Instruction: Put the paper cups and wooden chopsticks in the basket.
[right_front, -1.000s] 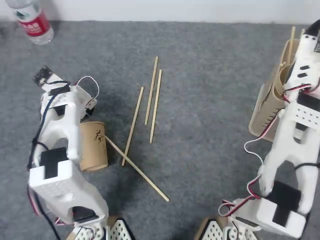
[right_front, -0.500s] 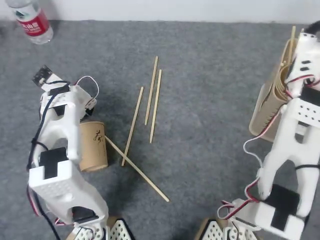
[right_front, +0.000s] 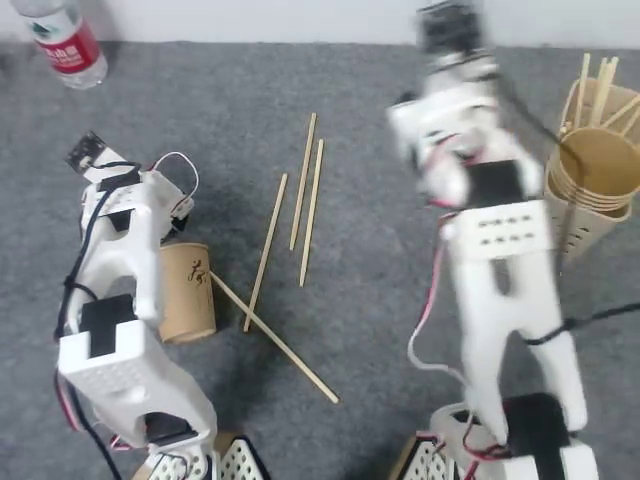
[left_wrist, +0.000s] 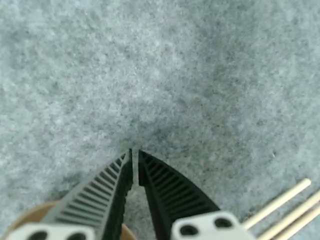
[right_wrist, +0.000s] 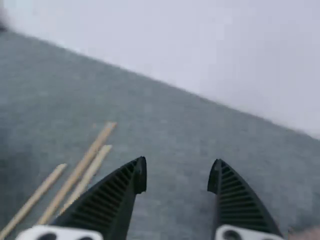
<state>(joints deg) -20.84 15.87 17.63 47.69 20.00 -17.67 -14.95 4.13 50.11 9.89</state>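
From above, four wooden chopsticks (right_front: 300, 205) lie mid-table. A paper cup (right_front: 187, 293) lies on its side by my left arm, and the basket (right_front: 592, 232) stands far right. My left gripper (left_wrist: 134, 156) is pinched together, empty. My right gripper (right_wrist: 177, 177) gapes to the right of the chopsticks; I should straddle one stick squarely before closing.

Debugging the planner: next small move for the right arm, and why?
Probably lower the right gripper onto the chopsticks beside it. Its fingers are open and empty, the chopsticks lie loose on the carpet, and the basket already holds cups.
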